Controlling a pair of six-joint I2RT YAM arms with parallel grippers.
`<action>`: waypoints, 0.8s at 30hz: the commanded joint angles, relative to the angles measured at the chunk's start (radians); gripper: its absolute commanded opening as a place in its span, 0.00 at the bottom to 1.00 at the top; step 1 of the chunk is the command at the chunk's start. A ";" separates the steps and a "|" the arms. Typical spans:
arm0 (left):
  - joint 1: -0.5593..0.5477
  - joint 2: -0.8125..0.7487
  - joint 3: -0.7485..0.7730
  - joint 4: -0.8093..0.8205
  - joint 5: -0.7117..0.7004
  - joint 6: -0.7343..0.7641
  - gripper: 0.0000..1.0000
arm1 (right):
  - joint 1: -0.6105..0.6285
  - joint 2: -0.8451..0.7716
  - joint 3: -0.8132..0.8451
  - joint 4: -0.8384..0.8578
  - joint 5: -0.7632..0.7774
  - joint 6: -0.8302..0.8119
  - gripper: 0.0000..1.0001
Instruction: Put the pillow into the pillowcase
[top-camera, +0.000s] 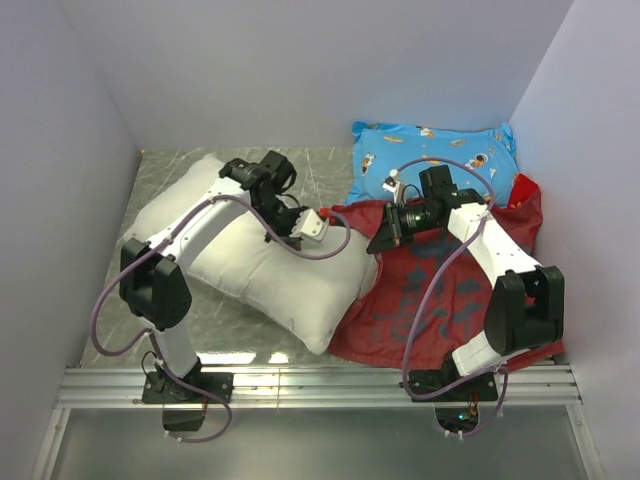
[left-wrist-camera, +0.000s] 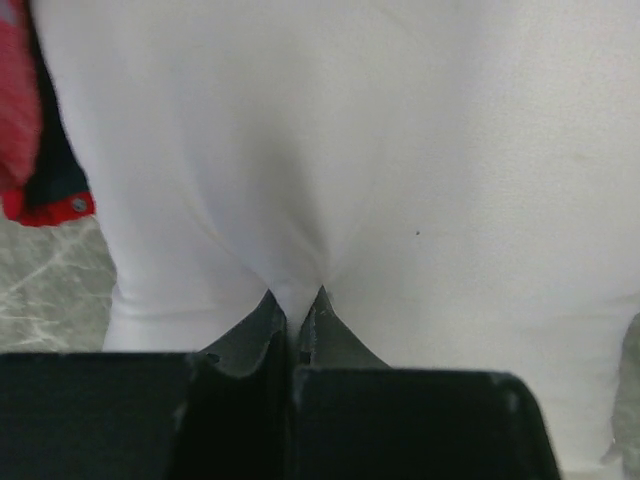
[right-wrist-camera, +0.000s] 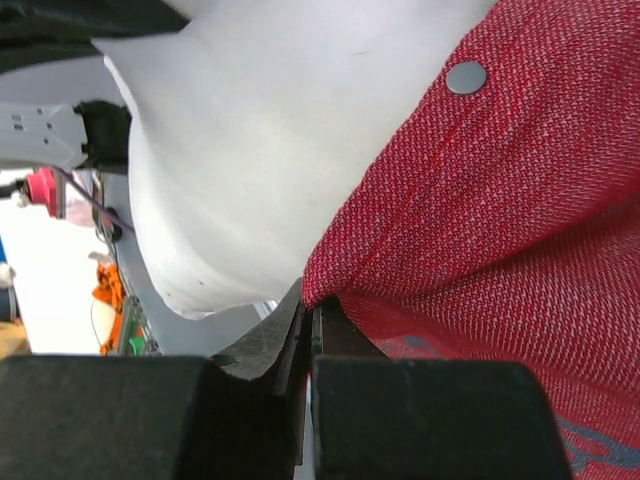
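Observation:
The plump white pillow (top-camera: 250, 262) lies across the left and middle of the table, its right end against the open edge of the red pillowcase (top-camera: 440, 300). My left gripper (top-camera: 312, 228) is shut on a pinch of the pillow's cloth near that end; the wrist view shows the white fabric (left-wrist-camera: 330, 160) puckered between the jaws (left-wrist-camera: 296, 300). My right gripper (top-camera: 382, 238) is shut on the pillowcase's hem (right-wrist-camera: 330, 290) and holds it raised beside the pillow (right-wrist-camera: 250, 150). A metal snap (right-wrist-camera: 466, 77) shows on the red cloth.
A blue cartoon-print pillow (top-camera: 430, 160) lies at the back right, partly under the pillowcase. White walls close in the back and both sides. A metal rail (top-camera: 320, 385) runs along the near edge by the arm bases.

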 joint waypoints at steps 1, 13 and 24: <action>-0.028 0.033 0.124 0.210 0.055 -0.121 0.00 | 0.023 -0.046 -0.017 -0.058 -0.031 -0.062 0.00; -0.037 0.109 -0.085 1.039 -0.396 -0.816 0.00 | 0.021 -0.065 -0.046 -0.038 0.064 -0.026 0.00; 0.017 -0.051 -0.161 0.819 -0.103 -0.905 0.99 | -0.030 0.018 0.017 0.051 0.192 0.138 0.29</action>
